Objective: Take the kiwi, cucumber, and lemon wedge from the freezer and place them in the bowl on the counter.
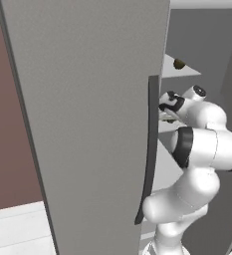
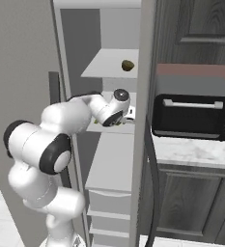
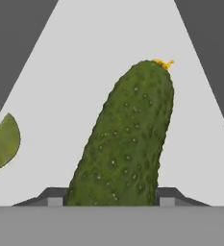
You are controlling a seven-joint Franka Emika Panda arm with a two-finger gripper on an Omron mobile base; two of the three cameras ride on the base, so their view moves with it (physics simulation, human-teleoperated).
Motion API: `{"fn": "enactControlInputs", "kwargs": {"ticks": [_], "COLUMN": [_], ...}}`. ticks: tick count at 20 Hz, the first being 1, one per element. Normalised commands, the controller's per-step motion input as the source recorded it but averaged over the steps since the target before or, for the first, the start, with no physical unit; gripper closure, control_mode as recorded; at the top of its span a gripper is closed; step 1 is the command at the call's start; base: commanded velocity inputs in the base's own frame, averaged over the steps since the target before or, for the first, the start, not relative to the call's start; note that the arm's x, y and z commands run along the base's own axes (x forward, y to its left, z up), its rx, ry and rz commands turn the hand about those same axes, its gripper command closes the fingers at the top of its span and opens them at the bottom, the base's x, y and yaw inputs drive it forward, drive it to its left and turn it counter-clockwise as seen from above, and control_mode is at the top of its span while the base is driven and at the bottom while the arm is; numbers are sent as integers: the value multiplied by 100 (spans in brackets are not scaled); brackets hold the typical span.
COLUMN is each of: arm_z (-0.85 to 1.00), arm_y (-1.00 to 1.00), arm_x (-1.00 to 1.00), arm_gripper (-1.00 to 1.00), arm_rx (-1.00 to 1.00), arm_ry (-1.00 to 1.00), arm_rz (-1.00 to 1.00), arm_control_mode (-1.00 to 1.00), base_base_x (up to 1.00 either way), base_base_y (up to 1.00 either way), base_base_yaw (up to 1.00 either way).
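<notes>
In the hand view a dark green, bumpy cucumber (image 3: 125, 139) lies on a pale freezer shelf (image 3: 84, 72), with my gripper (image 3: 111, 201) shut on its near end and a dark fingertip (image 3: 56, 197) against each side. To its left on the same shelf lies a yellow-green lemon wedge (image 3: 3, 142), apart from it. The brown kiwi (image 2: 128, 65) (image 1: 179, 63) rests one shelf higher. My hand reaches into the open freezer (image 2: 109, 164) at the middle shelf, where the gripper (image 2: 126, 118) (image 1: 163, 117) sits. The bowl is out of view.
The open grey freezer door (image 1: 87, 124) with its long dark handle (image 1: 150, 149) stands close on the arm's left. To the right of the freezer a black toaster oven (image 2: 193, 113) sits on the marble counter (image 2: 196, 152) over dark cabinets (image 2: 191, 202).
</notes>
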Motion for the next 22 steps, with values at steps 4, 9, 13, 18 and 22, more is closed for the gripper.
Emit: {"fn": "enactControlInputs", "kwargs": {"ticks": [4,9,13,18,22], "arm_z": [97,100,81,81,59], "arm_y": [18,45,33,17,28], "arm_x": [-100,-100,-100,-100,-100], "arm_gripper": [100,100,100,100,100], "arm_rx": [-6,-9,-9,-6,-6], "arm_ry": [-1,6,3,0,0], "arm_rz": [8,5,1,1,6], "arm_control_mode": [-100,-100,-100,-100,-100], "base_base_x": [0,0,0,0,0], "base_base_y": [0,0,0,0,0], "base_base_yaw": [0,0,0,0,0]}}
